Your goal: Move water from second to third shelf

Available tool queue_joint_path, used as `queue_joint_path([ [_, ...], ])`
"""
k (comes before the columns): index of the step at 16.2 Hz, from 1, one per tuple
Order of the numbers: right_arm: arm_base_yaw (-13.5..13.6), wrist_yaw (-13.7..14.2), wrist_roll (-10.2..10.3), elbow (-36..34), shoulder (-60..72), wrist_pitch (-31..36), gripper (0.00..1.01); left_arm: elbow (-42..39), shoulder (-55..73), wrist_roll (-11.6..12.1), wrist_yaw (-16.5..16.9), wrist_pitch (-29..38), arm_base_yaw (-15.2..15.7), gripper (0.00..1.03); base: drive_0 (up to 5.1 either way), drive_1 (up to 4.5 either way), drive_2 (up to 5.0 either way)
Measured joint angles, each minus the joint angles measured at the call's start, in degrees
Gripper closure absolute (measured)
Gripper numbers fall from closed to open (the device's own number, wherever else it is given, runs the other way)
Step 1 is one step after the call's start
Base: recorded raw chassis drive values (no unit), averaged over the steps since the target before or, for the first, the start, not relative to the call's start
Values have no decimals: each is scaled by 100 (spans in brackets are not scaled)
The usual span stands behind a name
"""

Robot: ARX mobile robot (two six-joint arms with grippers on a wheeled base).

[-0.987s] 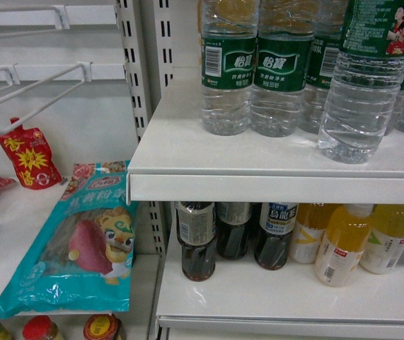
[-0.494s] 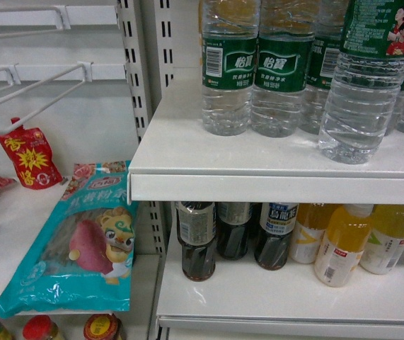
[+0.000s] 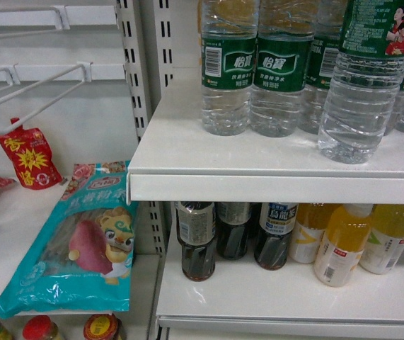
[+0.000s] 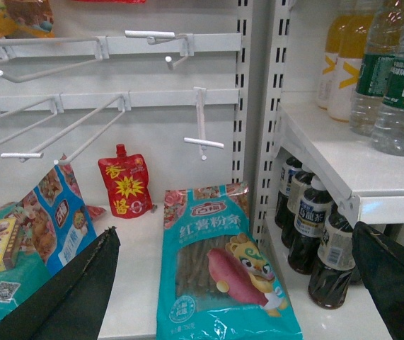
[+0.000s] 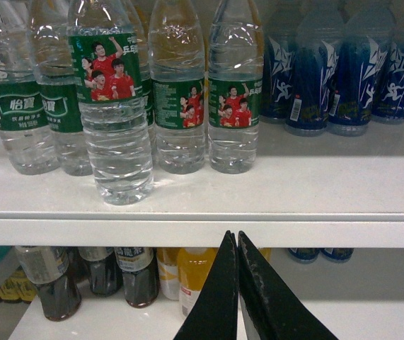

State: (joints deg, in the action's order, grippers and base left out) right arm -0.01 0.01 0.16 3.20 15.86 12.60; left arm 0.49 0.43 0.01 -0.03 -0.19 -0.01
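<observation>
A: Where does the water (image 5: pixel 113 113) stand?
B: Upright at the shelf (image 5: pixel 272 195) front edge, above and left of the right tool (image 5: pixel 237 244), whose tips are pressed together, empty. That arm looks nearer.
A: The left tool (image 4: pixel 237 283)?
B: Spread wide, empty, by the sweet-potato noodle packet (image 4: pixel 219 273).
A: Labels?
B: Neighbouring bottles (image 5: pixel 21 106) read 怡寶.

The water bottle (image 5: pixel 113 113) is clear ribbed plastic with a glossy printed label. The shelf (image 3: pixel 272 166) under it looks like smooth white painted metal with a soft sheen, as do the slotted uprights (image 3: pixel 132 64) and the thin hooks (image 4: pixel 81 134). The teal snack bag (image 4: pixel 219 269) and the red pouch (image 4: pixel 125 185) are shiny plastic film. The right gripper (image 5: pixel 237 244) has matt black jaws, slightly scuffed.
</observation>
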Motion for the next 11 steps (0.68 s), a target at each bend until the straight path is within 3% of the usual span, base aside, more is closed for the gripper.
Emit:
queue_joint_path([
  [6, 0, -2, -2, -249, -614, -284, 99, 0, 0, 0, -2, 0, 0, 5, 0, 0, 0],
  [7, 0, -7, -4, -245, -1113, -1058, 99, 0, 0, 0, 0, 0, 0, 5, 0, 0, 0],
  [11, 0, 0, -2, -245, -1563, -1259, 99, 0, 0, 0, -2, -2, 0, 5, 0, 0, 0],
])
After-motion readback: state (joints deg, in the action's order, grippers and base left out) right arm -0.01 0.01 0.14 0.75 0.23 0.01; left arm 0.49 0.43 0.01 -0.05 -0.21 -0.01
